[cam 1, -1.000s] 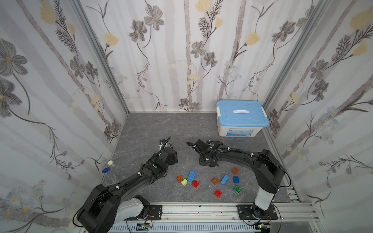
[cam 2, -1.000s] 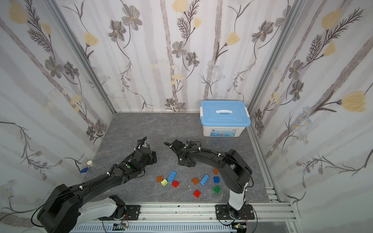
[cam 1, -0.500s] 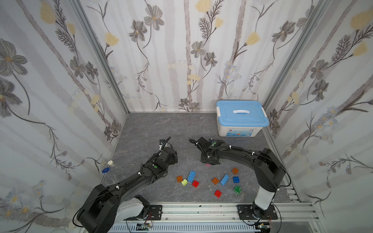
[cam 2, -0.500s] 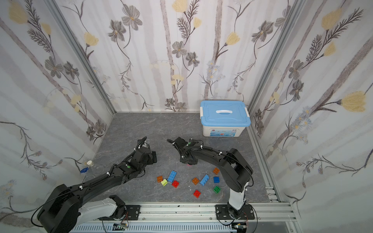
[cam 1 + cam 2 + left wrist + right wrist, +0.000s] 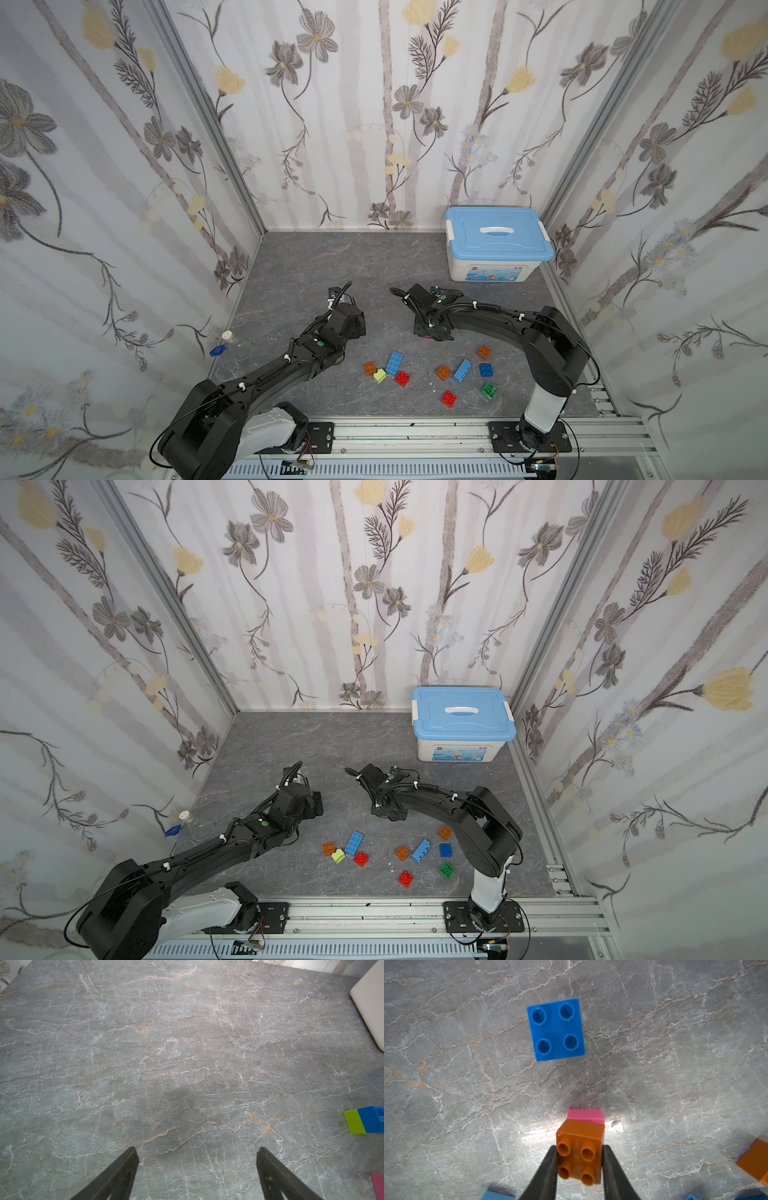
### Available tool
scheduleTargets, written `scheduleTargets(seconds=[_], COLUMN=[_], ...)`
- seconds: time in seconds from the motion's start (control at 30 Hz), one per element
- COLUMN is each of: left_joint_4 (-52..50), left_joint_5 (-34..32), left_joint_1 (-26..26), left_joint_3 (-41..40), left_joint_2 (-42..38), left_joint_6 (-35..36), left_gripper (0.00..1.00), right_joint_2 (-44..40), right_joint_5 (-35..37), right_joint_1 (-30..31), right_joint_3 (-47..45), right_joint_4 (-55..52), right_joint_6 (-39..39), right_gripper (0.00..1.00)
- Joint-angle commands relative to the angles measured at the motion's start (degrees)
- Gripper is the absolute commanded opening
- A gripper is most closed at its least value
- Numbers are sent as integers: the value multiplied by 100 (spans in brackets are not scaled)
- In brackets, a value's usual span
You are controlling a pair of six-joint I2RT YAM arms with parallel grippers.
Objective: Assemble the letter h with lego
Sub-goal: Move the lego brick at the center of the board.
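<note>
Right hand [image 5: 579, 1150]: the fingers are pressed against both sides of an orange brick [image 5: 579, 1159], which is grasped with its studs toward the wrist camera. A pink brick [image 5: 585, 1116] is seen directly beneath it, touching, on the table [image 5: 446, 1064]. Whether the two are fully seated cannot be told. A blue square brick [image 5: 556, 1029] is noted just beyond, apart from the pair.

Left hand [image 5: 196, 1153]: released, with the fingers spread wide over the table. A lime-and-blue block [image 5: 363, 1123] is noted at the edge of that wrist view.

In both top views, loose bricks [image 5: 443, 372] are scattered on the table between the hands and the front rail. A lidded white box [image 5: 496, 249] is placed at the back right corner.
</note>
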Motion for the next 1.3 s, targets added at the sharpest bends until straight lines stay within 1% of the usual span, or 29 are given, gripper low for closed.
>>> scheduleTargets(seconds=[0.0,0.17,0.37,0.77,1.0,1.27], left_joint_4=[65,60,64,58,68,175], left_joint_5=[-118,-142,-143,-205,-274,-285], left_joint_1=[3,1,3,4,-1,65], left_joint_3=[-10,-12,1,-18,-20,-104], left_joint_2=[-10,0,18,-1,8,8], left_joint_6=[38,37,38,34,29,6], left_gripper=[91,91,91,91,92,92], right_joint_2=[6,-121,-56,167,375,875], right_joint_5=[-65,-306,-685,-1006,-1339,-1123], right_joint_1=[-36,-108,-205,-316,-265,-195], right_joint_3=[-141,-535,-996,-1213,-763,409], right_joint_4=[-109,309,838,1022,845,241], right_joint_6=[-23,20,110,95,-317,-753], right_gripper=[31,29,27,27,27,27])
